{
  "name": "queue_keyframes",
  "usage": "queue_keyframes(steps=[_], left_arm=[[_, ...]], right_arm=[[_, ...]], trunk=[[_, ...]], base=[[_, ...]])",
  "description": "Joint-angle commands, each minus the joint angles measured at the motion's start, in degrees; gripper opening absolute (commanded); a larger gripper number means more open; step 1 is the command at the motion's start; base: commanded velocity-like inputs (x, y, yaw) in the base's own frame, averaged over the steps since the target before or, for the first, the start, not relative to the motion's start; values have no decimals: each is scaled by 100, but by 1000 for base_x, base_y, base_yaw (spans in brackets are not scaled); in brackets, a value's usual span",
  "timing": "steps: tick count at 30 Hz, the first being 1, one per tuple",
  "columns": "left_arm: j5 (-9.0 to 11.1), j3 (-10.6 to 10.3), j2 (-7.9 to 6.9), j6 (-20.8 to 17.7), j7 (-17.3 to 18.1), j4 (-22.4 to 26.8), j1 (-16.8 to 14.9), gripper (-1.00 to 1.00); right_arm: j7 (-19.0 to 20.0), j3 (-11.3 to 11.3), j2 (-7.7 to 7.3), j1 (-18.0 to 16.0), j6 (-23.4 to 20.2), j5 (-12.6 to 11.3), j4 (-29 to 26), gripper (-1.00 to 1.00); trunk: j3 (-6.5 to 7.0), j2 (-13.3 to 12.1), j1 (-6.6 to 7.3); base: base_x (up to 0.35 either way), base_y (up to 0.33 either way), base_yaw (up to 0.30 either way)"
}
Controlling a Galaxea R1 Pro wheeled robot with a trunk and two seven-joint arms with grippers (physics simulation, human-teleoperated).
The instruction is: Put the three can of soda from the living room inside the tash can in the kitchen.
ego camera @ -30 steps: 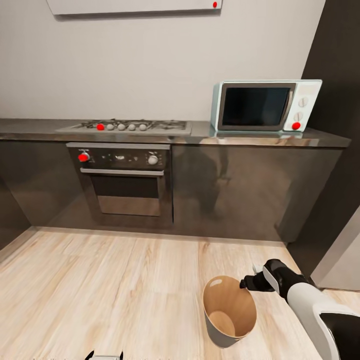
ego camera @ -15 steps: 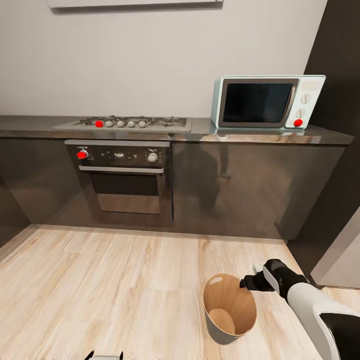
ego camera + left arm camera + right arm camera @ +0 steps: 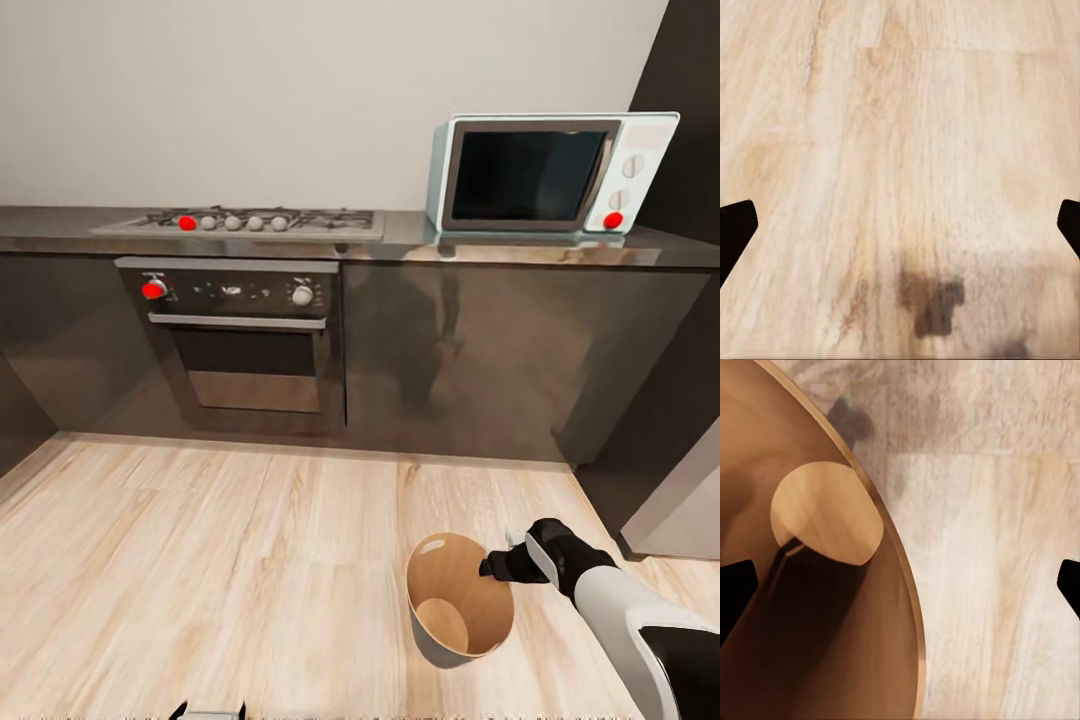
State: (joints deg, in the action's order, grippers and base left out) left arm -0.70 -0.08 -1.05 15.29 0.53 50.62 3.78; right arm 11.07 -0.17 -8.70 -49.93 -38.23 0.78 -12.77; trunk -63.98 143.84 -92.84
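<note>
Your right gripper (image 3: 492, 566) hangs at the rim of the tash can (image 3: 462, 640), its fingers spread wide with nothing between them; in the right wrist view the two dark fingertips (image 3: 736, 585) sit far apart, one over the bin's interior, the other over bare floor (image 3: 997, 585). The bin's tan-brown inside looks empty: only its round flat bottom (image 3: 825, 521) and smooth sloping wall are visible, with no can of soda inside as far as the wrist view reaches. Judged from that, no delivery is confirmed here, and the cans are left to fetch, unless one lies in the shadowed part. Your left gripper (image 3: 900, 225) is likewise open and empty, hanging over pale wood-grain planking. Beyond the right gripper, well apart, runs a dark glossy cabinet front with a built-in oven (image 3: 245, 340), a gas hob (image 3: 240, 222) on the grey surface (image 3: 400, 245), and a pale blue boxy microwave (image 3: 550, 175). The bin is a smooth tapered cylinder, grey outside.
</note>
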Motion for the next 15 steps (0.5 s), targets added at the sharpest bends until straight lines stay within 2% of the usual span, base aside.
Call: queue_keyframes(steps=[1,5,13,15], left_arm=[[0,0,0,0,0,0,0,100],[0,0,-1,2,0,0,0,100],[0,0,-1,1,0,0,0,100],[0,0,-1,1,0,0,0,100]], right_arm=[[0,0,0,0,0,0,1,100],[0,0,0,0,6,0,2,100],[0,1,0,30,9,7,-5,100],[0,3,0,40,9,8,-5,100]], trunk=[[-23,2,-2],[-111,7,-13],[-111,7,-13],[-156,10,-18]], base=[[0,0,0],[0,0,0],[0,0,0],[0,0,0]])
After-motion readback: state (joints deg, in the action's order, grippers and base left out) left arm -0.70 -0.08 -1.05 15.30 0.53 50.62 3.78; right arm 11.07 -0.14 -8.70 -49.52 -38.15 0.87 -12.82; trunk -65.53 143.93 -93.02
